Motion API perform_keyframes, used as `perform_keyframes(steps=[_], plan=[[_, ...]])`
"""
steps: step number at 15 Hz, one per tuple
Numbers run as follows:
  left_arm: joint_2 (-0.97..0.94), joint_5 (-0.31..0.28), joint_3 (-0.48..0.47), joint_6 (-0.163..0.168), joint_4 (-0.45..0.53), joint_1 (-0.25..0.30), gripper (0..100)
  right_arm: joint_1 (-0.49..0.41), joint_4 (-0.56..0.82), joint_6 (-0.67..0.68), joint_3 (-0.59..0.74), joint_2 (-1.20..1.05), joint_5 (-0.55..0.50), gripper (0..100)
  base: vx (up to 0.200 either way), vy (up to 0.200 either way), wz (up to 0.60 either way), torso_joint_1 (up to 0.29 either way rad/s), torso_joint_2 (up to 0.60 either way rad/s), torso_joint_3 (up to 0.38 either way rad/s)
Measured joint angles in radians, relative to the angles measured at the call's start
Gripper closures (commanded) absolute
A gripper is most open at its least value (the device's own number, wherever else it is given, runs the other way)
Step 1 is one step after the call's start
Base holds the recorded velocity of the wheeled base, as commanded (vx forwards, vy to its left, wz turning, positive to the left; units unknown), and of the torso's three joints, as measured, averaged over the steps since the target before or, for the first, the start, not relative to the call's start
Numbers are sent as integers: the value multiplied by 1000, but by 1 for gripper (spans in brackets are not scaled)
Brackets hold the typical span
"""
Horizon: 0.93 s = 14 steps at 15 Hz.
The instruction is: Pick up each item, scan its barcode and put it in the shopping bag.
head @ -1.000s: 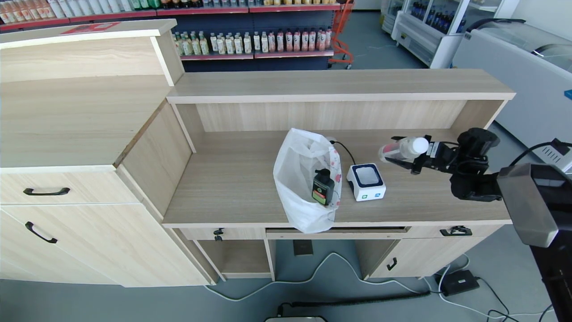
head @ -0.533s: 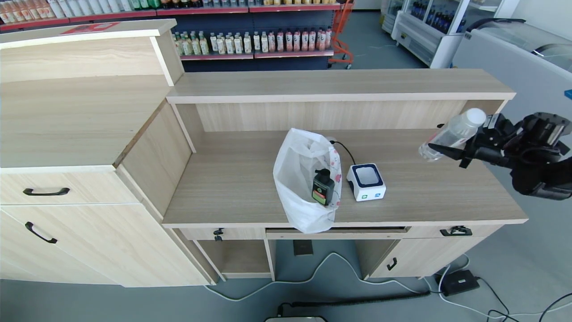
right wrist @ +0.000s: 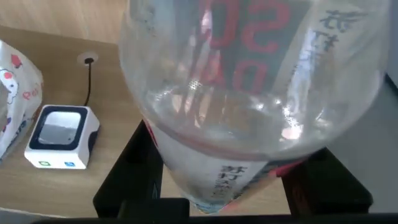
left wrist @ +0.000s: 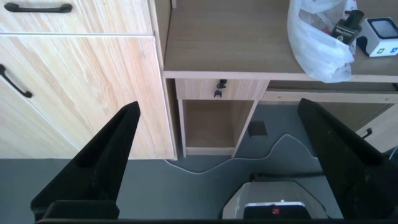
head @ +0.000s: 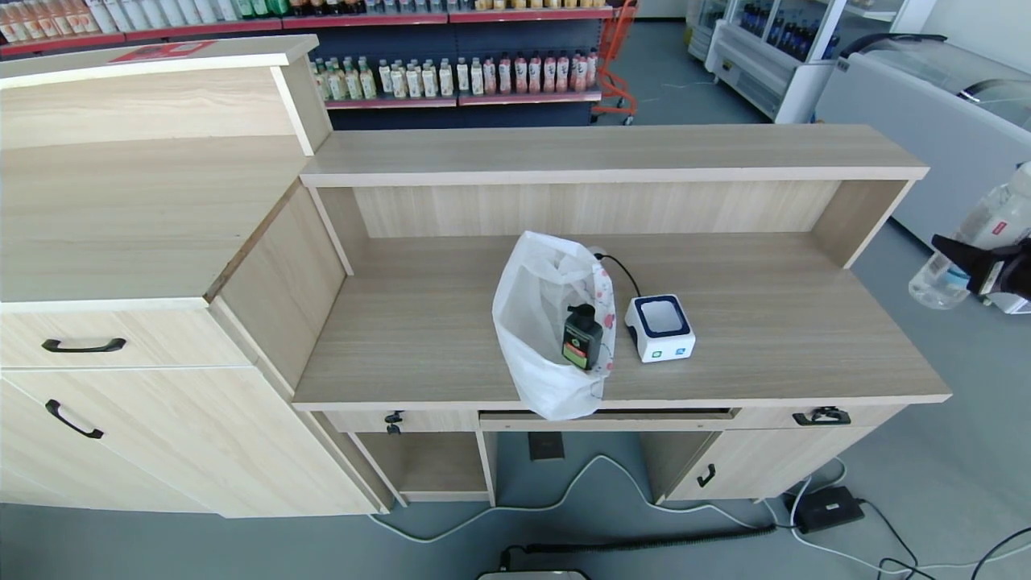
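Note:
A clear plastic bottle [head: 976, 229] with a red-printed label hangs tilted in the air past the counter's right end, with my right gripper [head: 981, 264] shut on it. In the right wrist view the bottle [right wrist: 249, 93] sits between the black fingers [right wrist: 134, 177]. The white shopping bag [head: 540, 322] stands open at the counter's middle with a dark pump bottle [head: 581, 338] inside. A white barcode scanner [head: 660, 326] sits just right of the bag. My left gripper [left wrist: 217, 155] is open and holds nothing, well above counter height in front of the counter's left part.
The wooden counter [head: 765, 338] has a raised back ledge [head: 612, 153] and a taller cabinet [head: 121, 225] on its left. A black cable runs from the scanner to the back wall. Freezers [head: 926, 105] stand at the right. Cables lie on the floor.
My right arm has carried the bottle from above the counter, right of the scanner, out to the right, beyond the counter's end. Bag and scanner have stayed put.

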Motion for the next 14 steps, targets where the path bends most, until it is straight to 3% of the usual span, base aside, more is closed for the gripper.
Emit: perform_keyframes(steps=[4,6,8,11,14], plan=[[0,0,0,0,0,0,0,30,-72,-62,64,-17,-491,100,0,0,0,0,0,0],[0,0,0,0,0,0,0,57,-123,-113,68,-12,-650,100,0,0,0,0,0,0],[0,0,0,0,0,0,0,75,-221,-177,67,-6,-662,100,0,0,0,0,0,0],[0,0,0,0,0,0,0,87,-249,-241,66,1,-662,100,0,0,0,0,0,0],[0,0,0,0,0,0,0,89,-254,-241,61,2,-590,100,0,0,600,-1,4,7]])
